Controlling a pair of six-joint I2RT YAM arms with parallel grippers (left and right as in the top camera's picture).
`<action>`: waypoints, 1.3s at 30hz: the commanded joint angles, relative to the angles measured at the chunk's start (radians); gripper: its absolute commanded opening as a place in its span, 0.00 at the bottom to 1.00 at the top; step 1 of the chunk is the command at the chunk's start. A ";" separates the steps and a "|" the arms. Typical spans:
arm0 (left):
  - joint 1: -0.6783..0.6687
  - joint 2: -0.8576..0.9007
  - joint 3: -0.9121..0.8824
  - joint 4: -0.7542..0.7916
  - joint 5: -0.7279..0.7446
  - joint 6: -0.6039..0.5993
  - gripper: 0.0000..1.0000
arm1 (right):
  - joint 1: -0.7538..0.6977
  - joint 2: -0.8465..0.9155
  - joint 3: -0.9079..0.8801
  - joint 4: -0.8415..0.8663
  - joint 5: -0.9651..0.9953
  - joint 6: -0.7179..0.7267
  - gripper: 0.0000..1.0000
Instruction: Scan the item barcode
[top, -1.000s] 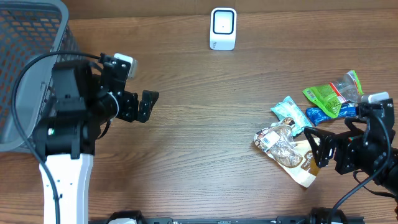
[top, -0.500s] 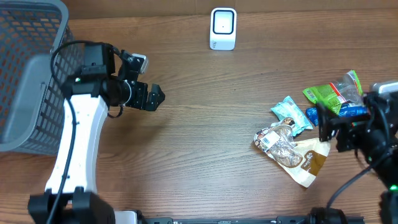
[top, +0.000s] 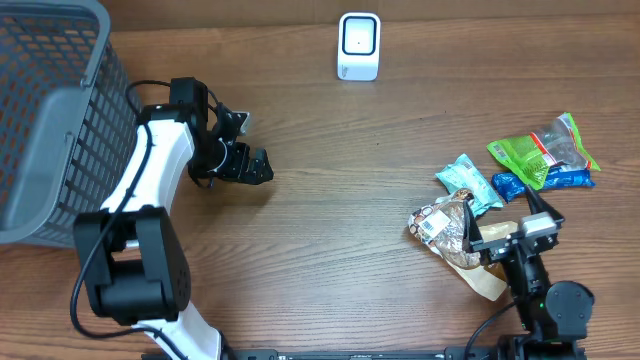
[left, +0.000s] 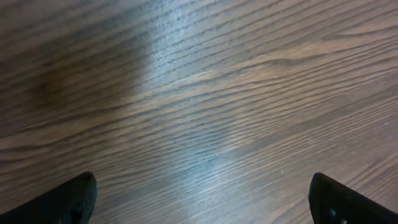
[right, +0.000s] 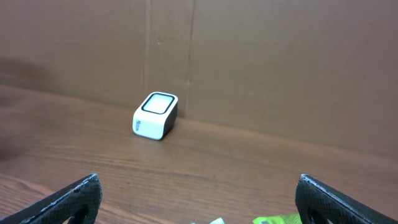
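Note:
The white barcode scanner (top: 359, 45) stands at the back middle of the table; it also shows in the right wrist view as a small white box, scanner (right: 155, 116), by the brown wall. The items are snack packets at the right: a cookie bag (top: 448, 228), a teal packet (top: 468, 182), a green packet (top: 528, 158) and a blue one (top: 548, 181). My right gripper (top: 505, 222) hovers open beside the cookie bag, pointing toward the back, right gripper (right: 199, 202) with nothing between its fingers. My left gripper (top: 243, 152) is open over bare wood at the left, left gripper (left: 202, 199) empty.
A grey mesh basket (top: 50, 120) fills the far left corner, just behind the left arm. A brown wall runs along the table's back edge. A sliver of green packet (right: 280, 219) peeks in at the bottom of the right wrist view.
The left arm has come down and reached right. The right arm has dropped beside the cookie bag. Both grippers stayed open and empty.

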 joint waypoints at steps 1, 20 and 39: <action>-0.007 0.055 0.009 0.001 0.004 0.026 1.00 | 0.009 -0.079 -0.034 -0.049 0.021 0.001 1.00; -0.007 0.067 0.009 0.001 0.004 0.026 1.00 | 0.045 -0.112 -0.034 -0.116 0.021 0.002 1.00; -0.016 -0.184 -0.009 0.179 -0.147 -0.005 1.00 | 0.045 -0.112 -0.034 -0.116 0.022 0.002 1.00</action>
